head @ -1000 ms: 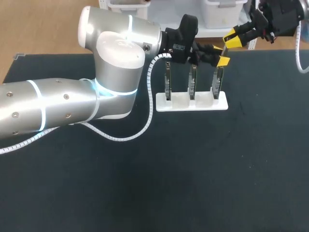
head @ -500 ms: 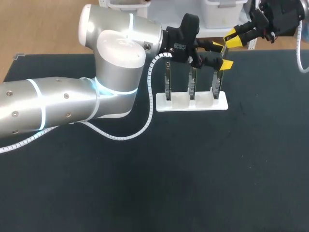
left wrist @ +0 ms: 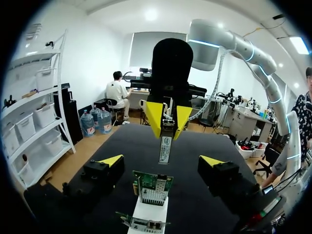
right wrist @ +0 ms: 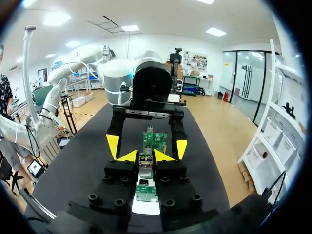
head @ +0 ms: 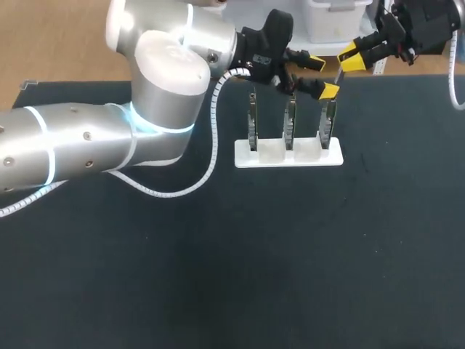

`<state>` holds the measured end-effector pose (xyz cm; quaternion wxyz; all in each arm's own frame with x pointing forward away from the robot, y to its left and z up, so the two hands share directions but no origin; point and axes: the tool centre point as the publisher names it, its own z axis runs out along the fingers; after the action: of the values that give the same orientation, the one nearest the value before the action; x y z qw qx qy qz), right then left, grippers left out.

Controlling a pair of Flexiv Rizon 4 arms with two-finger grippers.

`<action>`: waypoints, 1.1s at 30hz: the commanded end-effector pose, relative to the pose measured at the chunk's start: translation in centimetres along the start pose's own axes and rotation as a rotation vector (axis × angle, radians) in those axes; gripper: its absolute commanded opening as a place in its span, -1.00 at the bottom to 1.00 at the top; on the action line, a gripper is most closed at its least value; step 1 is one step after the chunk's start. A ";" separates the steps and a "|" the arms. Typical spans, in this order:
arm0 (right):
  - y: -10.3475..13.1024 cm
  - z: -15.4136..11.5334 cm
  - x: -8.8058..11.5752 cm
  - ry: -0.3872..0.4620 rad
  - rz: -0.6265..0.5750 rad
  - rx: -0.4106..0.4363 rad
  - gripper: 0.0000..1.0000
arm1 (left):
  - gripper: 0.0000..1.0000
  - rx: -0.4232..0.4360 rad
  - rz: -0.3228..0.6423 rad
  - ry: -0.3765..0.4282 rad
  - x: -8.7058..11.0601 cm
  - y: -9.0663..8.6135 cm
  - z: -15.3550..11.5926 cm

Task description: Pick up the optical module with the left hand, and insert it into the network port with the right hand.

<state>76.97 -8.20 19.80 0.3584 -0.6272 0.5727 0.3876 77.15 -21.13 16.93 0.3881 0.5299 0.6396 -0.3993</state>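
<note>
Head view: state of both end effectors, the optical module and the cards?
left end effector: open, empty, over the cards
right end effector: shut on the optical module
optical module: held, not yet in a port
network cards: three, upright in the holder
white holder: flat on the table

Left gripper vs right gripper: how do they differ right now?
Left gripper is open and empty; right gripper is shut on the optical module. Left gripper hangs over the white card stand; right gripper sits beyond it. Both have yellow tips.
</note>
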 end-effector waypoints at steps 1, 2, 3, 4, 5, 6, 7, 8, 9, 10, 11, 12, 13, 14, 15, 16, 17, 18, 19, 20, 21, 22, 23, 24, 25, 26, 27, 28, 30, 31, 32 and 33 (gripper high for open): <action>0.3 0.0 0.0 0.000 -0.002 0.009 -1.00 | 1.00 0.003 -0.005 0.046 -0.1 0.1 -0.7; 0.3 0.0 0.0 0.000 -0.002 0.010 -1.00 | 1.00 0.004 -0.005 0.049 0.0 0.2 -0.7; 0.3 0.0 0.1 -0.001 -0.002 0.011 -1.00 | 1.00 0.008 0.002 0.053 0.0 0.2 -0.7; 0.3 0.0 0.1 -0.001 -0.002 0.012 -1.00 | 1.00 0.010 0.008 0.066 0.0 0.3 -0.7; 0.3 0.0 0.1 -0.002 -0.001 0.013 -1.00 | 1.00 0.009 0.010 0.073 0.1 0.3 -0.8; 0.3 0.0 0.1 -0.002 -0.001 0.014 -1.00 | 1.00 0.012 0.021 0.085 0.1 0.4 -0.8; 0.3 0.0 0.1 -0.002 -0.001 0.015 -1.00 | 1.00 0.011 0.032 0.104 0.1 0.4 -0.8; 0.3 0.0 0.1 -0.002 -0.002 0.015 -1.00 | 1.00 0.011 0.042 0.124 0.1 0.4 -0.8; 0.3 0.0 0.1 -0.002 -0.002 0.017 -1.00 | 1.00 0.013 0.048 0.129 0.1 0.4 -0.8; 0.3 0.0 0.1 -0.001 -0.001 0.018 -1.00 | 1.00 0.015 0.052 0.135 0.2 0.4 -0.8; 0.3 0.1 0.1 0.000 -0.001 0.019 -1.00 | 1.00 0.020 0.054 0.140 0.3 0.4 -0.7; 0.4 0.1 0.1 0.001 -0.001 0.019 -1.00 | 1.00 0.024 0.051 0.149 0.5 0.3 -0.7; 0.4 0.1 0.1 0.002 -0.002 0.019 -1.00 | 1.00 0.025 0.050 0.154 0.6 0.3 -0.6; 0.4 0.1 0.1 0.004 -0.002 0.019 -1.00 | 1.00 0.028 0.052 0.164 0.8 0.3 -0.6; 0.4 0.0 0.1 0.005 -0.002 0.018 -1.00 | 1.00 0.029 0.058 0.176 0.9 0.3 -0.6; 0.5 0.0 0.1 0.005 -0.002 0.019 -1.00 | 1.00 0.030 0.058 0.179 0.9 0.3 -0.5; 0.5 0.0 0.1 0.006 -0.001 0.019 -1.00 | 1.00 0.036 0.056 0.180 1.0 0.2 -0.5; 0.5 0.0 0.2 0.006 -0.001 0.019 -1.00 | 1.00 0.039 0.054 0.187 1.1 0.2 -0.5; 0.5 -0.1 0.2 0.006 0.000 0.020 -1.00 | 1.00 0.039 0.055 0.190 1.1 0.2 -0.5; 0.5 -0.1 0.2 0.007 0.000 0.020 -1.00 | 1.00 0.037 0.057 0.194 1.2 0.2 -0.5; 0.5 -0.1 0.2 0.007 0.001 0.020 -1.00 | 1.00 0.035 0.062 0.201 1.3 0.2 -0.5; 0.5 -0.1 0.2 0.006 0.001 0.021 -1.00 | 1.00 0.032 0.071 0.208 1.3 0.2 -0.5; 0.5 -0.1 0.2 0.006 0.001 0.021 -1.00 | 1.00 0.031 0.073 0.209 1.4 0.2 -0.5; 0.5 -0.1 0.2 0.007 0.001 0.020 -1.00 | 1.00 0.029 0.073 0.207 1.4 0.2 -0.6; 0.5 -0.1 0.2 0.007 0.000 0.019 -1.00 | 1.00 0.027 0.072 0.207 1.5 0.2 -0.6; 0.5 0.0 0.2 0.007 0.000 0.019 -1.00 | 1.00 0.022 0.078 0.211 1.5 0.2 -0.6; 0.5 0.0 0.2 0.008 -0.001 0.019 -1.00 | 1.00 0.021 0.080 0.212 1.5 0.2 -0.7; 0.4 0.0 0.2 0.008 -0.002 0.021 -1.00 | 1.00 0.022 0.080 0.212 1.5 0.2 -0.7; 0.4 0.0 0.2 0.008 -0.002 0.022 -1.00 | 1.00 0.022 0.080 0.213 1.6 0.2 -0.7; 0.4 -0.1 0.2 0.009 -0.002 0.023 -1.00 | 1.00 0.022 0.080 0.214 1.6 0.1 -0.7; 0.4 -0.1 0.2 0.010 -0.002 0.023 -1.00 | 1.00 0.022 0.079 0.215 1.6 0.1 -0.7; 0.4 -0.1 0.2 0.010 -0.003 0.023 -1.00 | 1.00 0.023 0.077 0.215 1.7 0.1 -0.7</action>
<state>76.91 -8.41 19.67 0.3614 -0.6261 0.5769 0.3802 77.01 -19.88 15.62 0.3274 0.5983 0.6512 -0.3328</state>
